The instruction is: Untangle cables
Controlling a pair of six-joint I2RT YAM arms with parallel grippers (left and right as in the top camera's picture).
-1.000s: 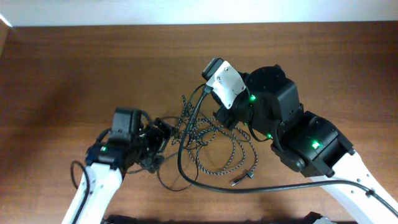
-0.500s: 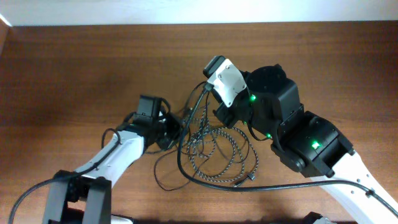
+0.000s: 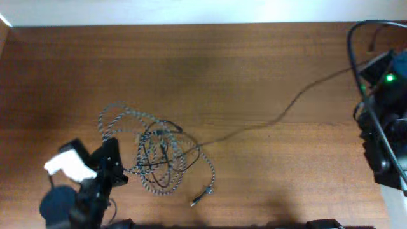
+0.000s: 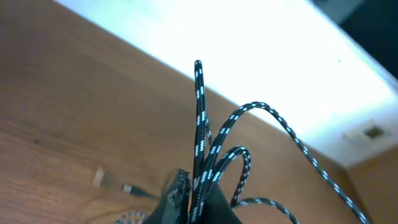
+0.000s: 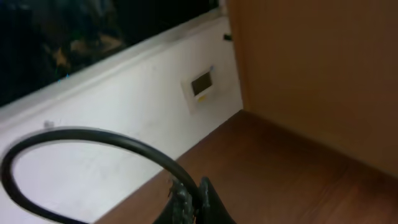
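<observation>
The braided black-and-white cable (image 3: 159, 152) lies in a loose coil at the table's lower left. My left gripper (image 3: 112, 159) sits at the coil's left edge, shut on a few strands of it. In the left wrist view those strands (image 4: 200, 124) rise straight up from between the shut jaws of the left gripper (image 4: 198, 202). The thin black cable (image 3: 280, 117) runs out of the coil in a long line toward the upper right, ending at my right gripper (image 3: 360, 71). The right wrist view shows that gripper (image 5: 194, 198) shut on the black cable (image 5: 112, 138).
A small plug (image 3: 205, 191) lies on the wooden table (image 3: 254, 63) below and right of the coil, and the left wrist view shows a plug (image 4: 127, 188) too. A thicker black arm lead (image 3: 350, 38) loops over the right arm at the table's right edge.
Both arms have pulled away from the central tangle, the left to the lower left with the braided cable, the right to the far right. The black cable is now drawn out long. The left gripper shut.
</observation>
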